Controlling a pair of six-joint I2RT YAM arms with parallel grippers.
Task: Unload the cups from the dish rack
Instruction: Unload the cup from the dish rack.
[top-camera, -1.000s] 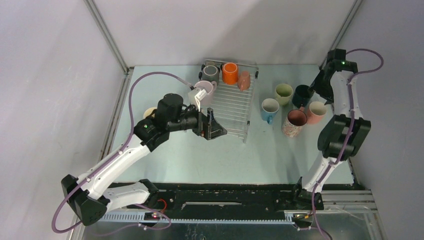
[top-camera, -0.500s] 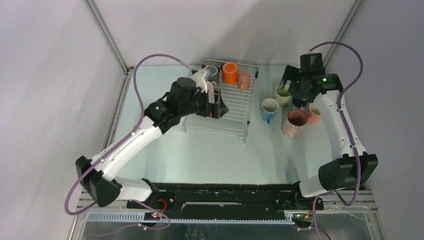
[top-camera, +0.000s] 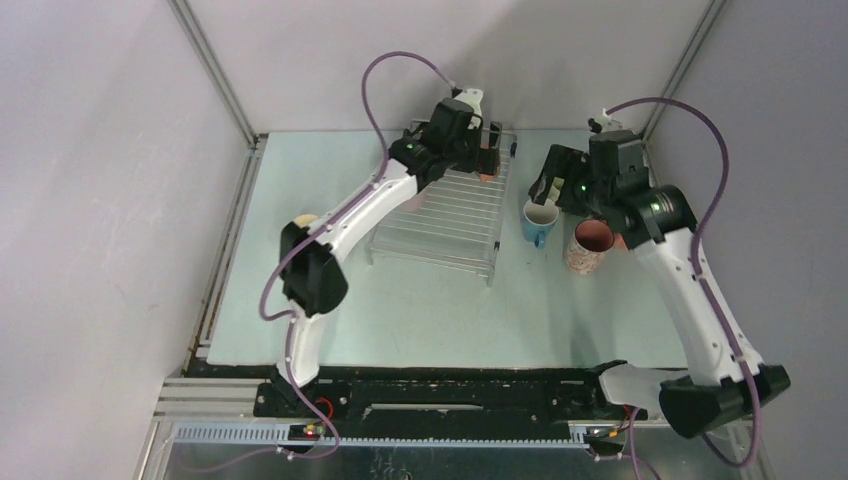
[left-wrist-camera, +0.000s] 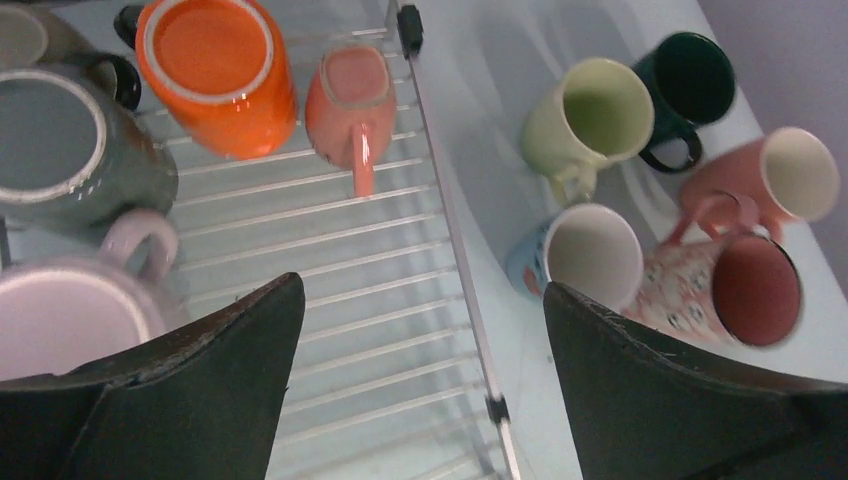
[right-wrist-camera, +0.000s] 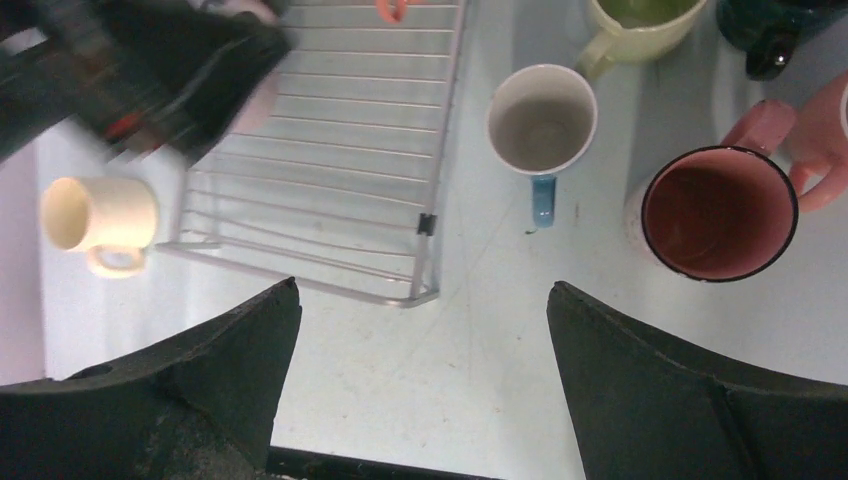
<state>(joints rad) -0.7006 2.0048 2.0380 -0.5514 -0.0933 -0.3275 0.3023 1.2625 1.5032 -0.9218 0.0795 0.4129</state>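
Left wrist view: an orange cup (left-wrist-camera: 215, 75), grey cup (left-wrist-camera: 70, 150), salmon cup (left-wrist-camera: 352, 95) and lilac cup (left-wrist-camera: 70, 320) are left to unload at the dish rack's (left-wrist-camera: 330, 300) far end. Five others, the blue cup (left-wrist-camera: 590, 250) among them, are set toward the tabletop's (right-wrist-camera: 480, 400) far right corner, and a cream cup (right-wrist-camera: 95, 215) by its left edge. The left gripper (left-wrist-camera: 422, 285) and right gripper (right-wrist-camera: 422, 288) are spread wide, with nothing held.

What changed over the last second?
Left gripper swung from the rack's near-left side to its far end, by the orange cup. Right gripper came from the far-right corner to near the blue cup. Both open, empty. Nothing else moved.
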